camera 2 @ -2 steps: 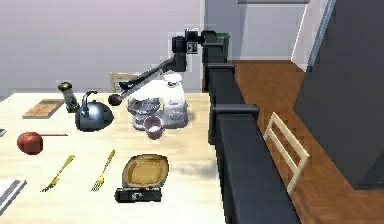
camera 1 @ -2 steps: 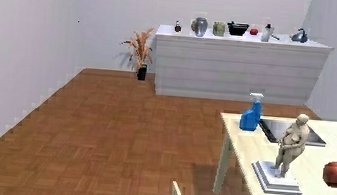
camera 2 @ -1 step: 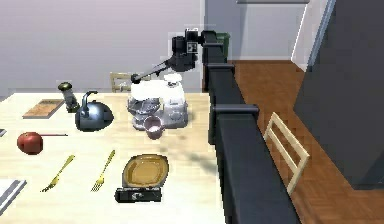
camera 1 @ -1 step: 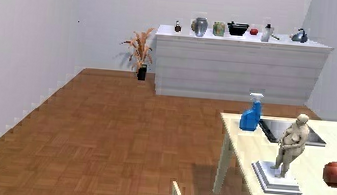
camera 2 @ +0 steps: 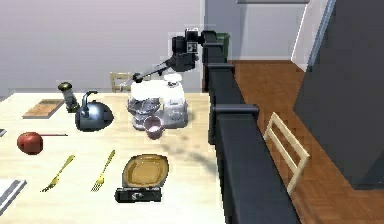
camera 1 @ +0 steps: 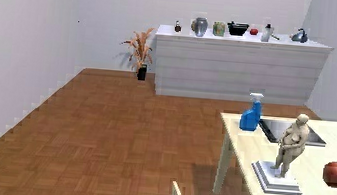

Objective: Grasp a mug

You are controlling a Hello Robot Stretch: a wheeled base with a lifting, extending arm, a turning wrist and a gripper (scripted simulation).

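A parquet floor runs to a long white tabletop at the far wall, with a potted plant at its end. Nearer, a pale wooden tabletop carries a dark kettle, a red apple, a brown plate and a white kitchen machine with a bowl. A small pinkish mug stands upright just in front of that machine, while the robot's dark arm reaches along the tabletop's edge with its hand above and behind the machine, and whether the hand holds anything cannot be told.
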